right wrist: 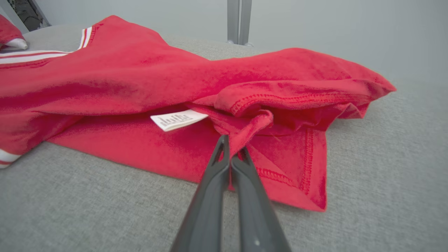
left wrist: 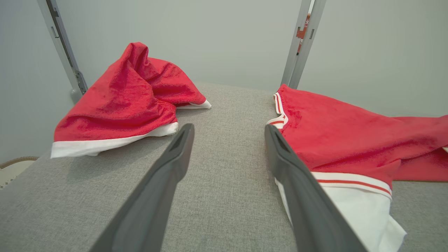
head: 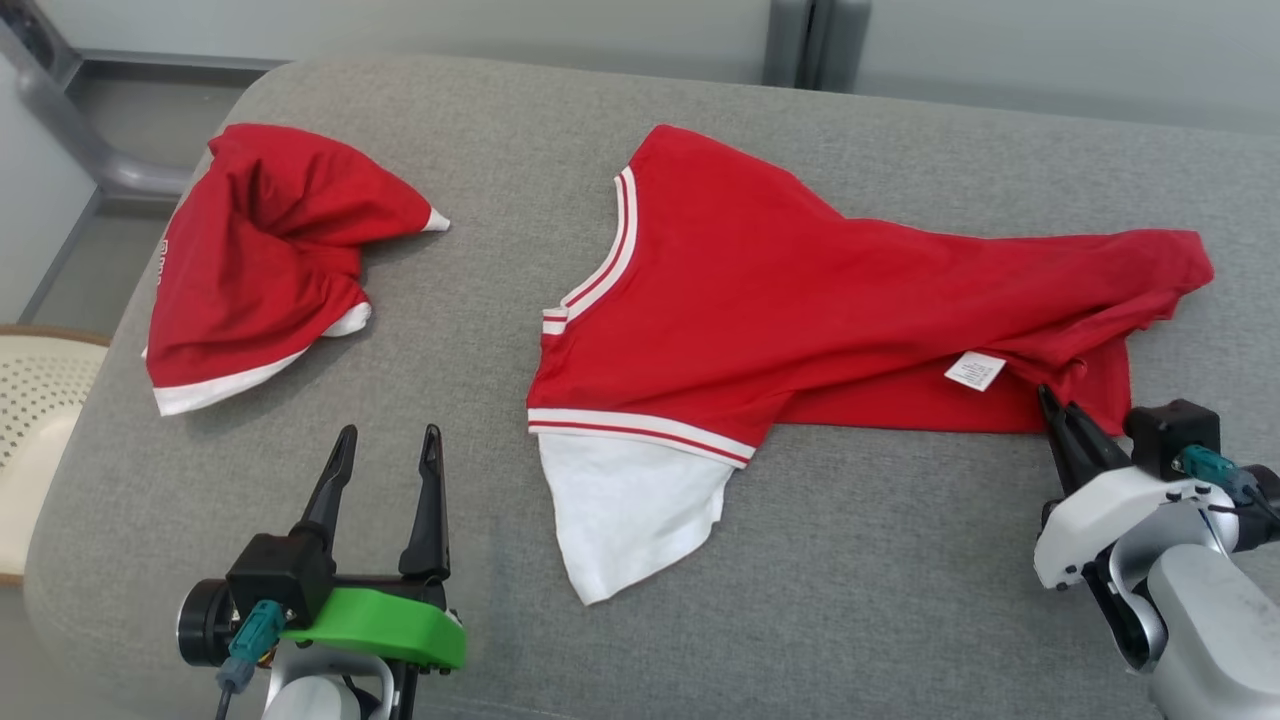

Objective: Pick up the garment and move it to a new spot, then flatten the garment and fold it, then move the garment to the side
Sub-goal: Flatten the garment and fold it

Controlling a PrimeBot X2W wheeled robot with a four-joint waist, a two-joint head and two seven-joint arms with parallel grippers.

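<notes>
The garment (head: 800,300) is a red shirt with white and red striped trim and a white sleeve, spread across the grey padded surface (head: 900,580). Its white label (head: 974,371) faces up near the hem. My right gripper (head: 1048,402) is at the garment's lower right edge. In the right wrist view, the right gripper (right wrist: 232,148) is shut on a small raised fold of the garment (right wrist: 140,80) beside the label (right wrist: 178,119). My left gripper (head: 388,440) stands open over bare surface, left of the white sleeve. In the left wrist view, the left gripper (left wrist: 228,129) has the garment (left wrist: 343,140) just to its right.
A second red garment (head: 270,250) lies crumpled at the far left of the surface, also seen as a heap (left wrist: 122,105) ahead of the left fingers. A pale perforated chair (head: 35,400) stands off the left edge. A metal frame post (head: 70,120) rises behind.
</notes>
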